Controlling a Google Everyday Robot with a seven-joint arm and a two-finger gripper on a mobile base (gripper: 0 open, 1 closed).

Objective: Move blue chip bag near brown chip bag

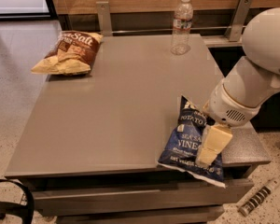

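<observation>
The blue chip bag (185, 146) lies flat at the table's front right corner, its lower edge hanging a little over the front edge. My gripper (211, 148) hangs from the white arm (252, 83) and sits over the bag's right side, covering part of its lettering. I cannot tell whether it touches the bag. The brown chip bag (67, 52) lies at the table's far left corner, far from the blue bag.
A clear plastic water bottle (182, 24) stands upright at the back right of the grey table (112, 106). Metal brackets and a wooden wall run behind the table. A dark curved object (9, 204) shows at the bottom left.
</observation>
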